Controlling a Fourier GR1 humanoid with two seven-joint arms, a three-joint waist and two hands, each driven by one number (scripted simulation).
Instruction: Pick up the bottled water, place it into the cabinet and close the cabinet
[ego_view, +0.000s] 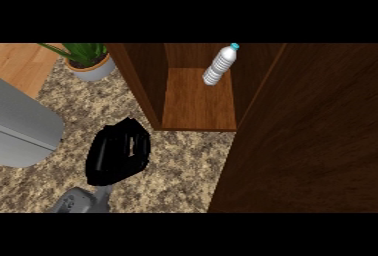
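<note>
Only the left hand (118, 152) is seen, held low over the speckled counter (177, 170) on its grey forearm; its fingers are stretched out forward and nothing is held in it. The right hand is not shown. The bottled water (220, 65) is found well ahead of the hand and off to its right, already standing on the wooden floor of the cabinet (198, 102), close to the inner right wall, with its blue cap uppermost. It looks slightly slanted, though whether it truly leans cannot be told. The bottle is judged to be light, with thin clear plastic walls that would give a little if squeezed and a smooth, somewhat slippery skin. It would be best taken around the ribbed middle of the body, below the shoulder, with the thumb set opposite the fingers, and not by the narrow cap. Since it is already inside, the placing is taken as done. The cabinet door (303, 150) is seen swung open, a broad dark panel to the right of the hand and well apart from it. This is judged to be stiff and heavier than the bottle, best pushed with flat fingers near its free edge.
</note>
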